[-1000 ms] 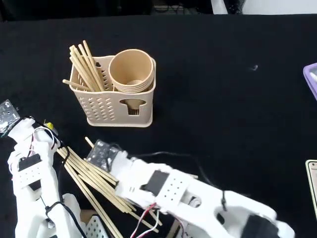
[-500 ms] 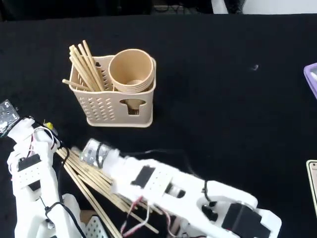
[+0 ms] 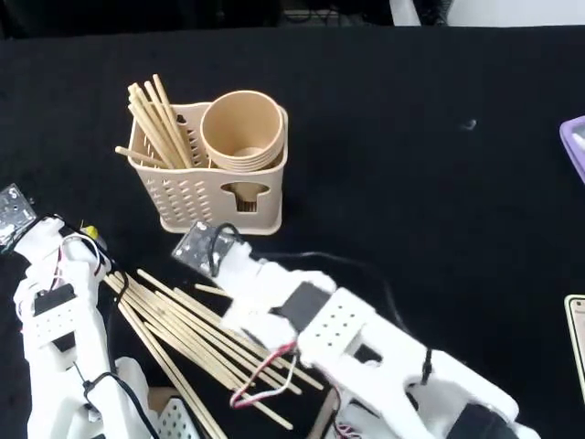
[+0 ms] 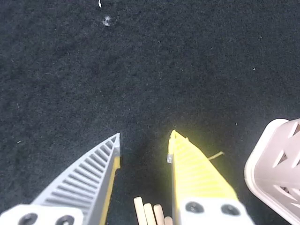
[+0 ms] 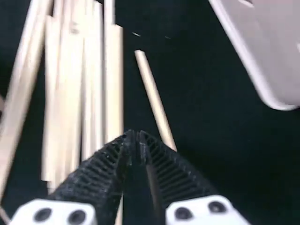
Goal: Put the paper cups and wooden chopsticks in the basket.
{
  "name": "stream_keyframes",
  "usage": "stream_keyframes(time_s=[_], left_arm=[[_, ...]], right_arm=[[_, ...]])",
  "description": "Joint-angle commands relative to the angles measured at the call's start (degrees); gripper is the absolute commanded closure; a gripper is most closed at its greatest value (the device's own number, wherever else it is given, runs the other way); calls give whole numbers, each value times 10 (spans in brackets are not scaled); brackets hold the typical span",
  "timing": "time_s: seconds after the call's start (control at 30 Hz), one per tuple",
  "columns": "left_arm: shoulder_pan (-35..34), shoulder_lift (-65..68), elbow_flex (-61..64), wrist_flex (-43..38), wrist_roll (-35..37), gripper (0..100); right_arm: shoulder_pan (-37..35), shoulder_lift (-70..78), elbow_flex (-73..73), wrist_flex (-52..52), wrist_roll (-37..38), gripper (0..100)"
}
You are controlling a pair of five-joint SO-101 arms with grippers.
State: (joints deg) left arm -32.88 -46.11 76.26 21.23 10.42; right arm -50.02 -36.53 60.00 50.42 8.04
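The stacked tan paper cups already sit in the cream perforated plastic basket, so I am working on the loose pale wooden chopsticks fanned on the black table between my arms. My right gripper hangs over their ends nearest the basket, pinched almost together. It is not holding the single stray stick. My left gripper is partly open, with stick ends between its jaws. Next I need a firm hold on a stick, then a lift over the basket's rim.
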Motion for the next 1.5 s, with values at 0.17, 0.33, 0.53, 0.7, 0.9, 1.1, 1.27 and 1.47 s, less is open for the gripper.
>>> stream_keyframes(time_s=[0.17, 0.33, 0.53, 0.7, 0.9, 1.1, 1.27, 1.47], left_arm=[[-4, -7, -7, -11, 0, 830], [-4, -7, -7, -11, 0, 830], [-4, -7, -7, -11, 0, 830], [-4, -7, -7, -11, 0, 830], [-5, -7, -7, -11, 0, 830], [-5, -7, -7, -11, 0, 830], [-5, -7, -7, -11, 0, 830], [-5, -7, -7, -11, 0, 830]], right_arm=[[-93, 96, -22, -108, 5, 864], [-95, 209, -63, -123, 5, 874], [-93, 302, -107, -118, 5, 874], [-92, 335, -146, -79, -16, 894], [-53, 324, -145, -75, -16, 989], [-20, 216, -140, -10, -16, 988], [-20, 141, -105, -5, -16, 988], [-20, 100, -90, -11, -16, 988]])
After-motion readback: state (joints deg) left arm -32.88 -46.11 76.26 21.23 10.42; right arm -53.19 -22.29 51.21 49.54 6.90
